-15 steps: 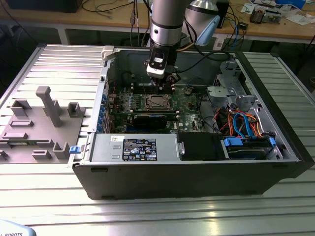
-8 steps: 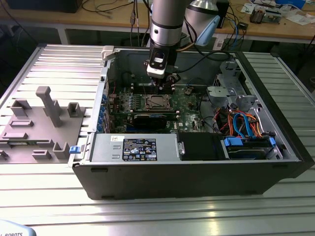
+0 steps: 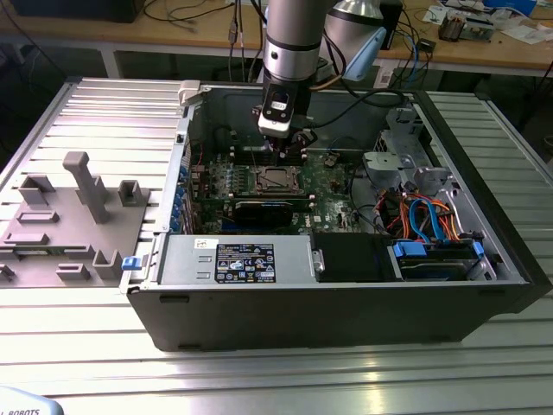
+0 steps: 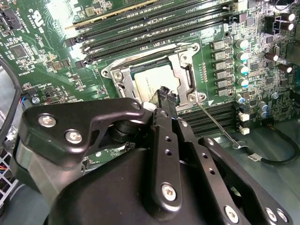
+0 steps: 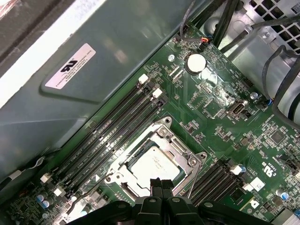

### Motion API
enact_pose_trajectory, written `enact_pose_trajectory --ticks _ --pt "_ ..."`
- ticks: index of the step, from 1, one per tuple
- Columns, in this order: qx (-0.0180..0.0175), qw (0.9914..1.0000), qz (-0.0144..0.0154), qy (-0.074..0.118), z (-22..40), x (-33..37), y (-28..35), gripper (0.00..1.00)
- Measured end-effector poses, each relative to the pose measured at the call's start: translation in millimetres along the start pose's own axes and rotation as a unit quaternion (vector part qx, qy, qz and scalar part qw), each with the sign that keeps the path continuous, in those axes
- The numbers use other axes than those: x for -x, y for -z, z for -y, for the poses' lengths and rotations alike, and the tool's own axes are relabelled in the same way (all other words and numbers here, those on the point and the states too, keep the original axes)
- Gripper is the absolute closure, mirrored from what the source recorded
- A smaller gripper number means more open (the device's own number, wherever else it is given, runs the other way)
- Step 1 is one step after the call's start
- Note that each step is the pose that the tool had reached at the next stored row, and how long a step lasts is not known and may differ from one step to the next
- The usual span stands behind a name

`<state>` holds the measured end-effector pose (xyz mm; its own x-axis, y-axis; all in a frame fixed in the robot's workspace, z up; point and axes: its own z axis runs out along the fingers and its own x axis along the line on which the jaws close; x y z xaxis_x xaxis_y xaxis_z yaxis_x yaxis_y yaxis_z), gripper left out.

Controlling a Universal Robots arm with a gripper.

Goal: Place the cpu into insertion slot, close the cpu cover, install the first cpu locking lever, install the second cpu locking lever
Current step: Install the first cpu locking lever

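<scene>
The cpu (image 5: pixel 154 166) (image 4: pixel 150 84), a flat silver square, lies in the insertion slot (image 3: pixel 275 180) on the green board. The cpu cover (image 5: pixel 180 151) (image 4: pixel 183 70), a silvery frame, lies down around it. My gripper (image 5: pixel 162 184) (image 4: pixel 166 95) (image 3: pixel 279 156) hovers just over one edge of the cpu, fingers shut together with nothing between them. In the second wrist view a thin wire locking lever (image 4: pixel 218 124) sticks out from a corner of the socket, angled away over the board; it also shows as a thin rod (image 5: pixel 192 180) beside the socket in the first wrist view.
Long black memory slots (image 5: pixel 108 136) (image 4: pixel 154 23) flank the socket on both sides. The open computer case (image 3: pixel 484 173) holds a power supply (image 3: pixel 238 259) in front and a drive bay with blue cables (image 3: pixel 432 229) at the exterior view's right. A grey fixture block (image 3: pixel 73 216) lies outside.
</scene>
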<state>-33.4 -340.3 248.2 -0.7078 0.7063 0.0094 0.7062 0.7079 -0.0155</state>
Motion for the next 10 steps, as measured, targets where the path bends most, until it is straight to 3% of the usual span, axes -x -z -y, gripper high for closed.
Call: enact_pose_trajectory --ticks 10 --pt "0.0 0.99999 0.0001 0.005 0.0 0.0 0.0 0.89"
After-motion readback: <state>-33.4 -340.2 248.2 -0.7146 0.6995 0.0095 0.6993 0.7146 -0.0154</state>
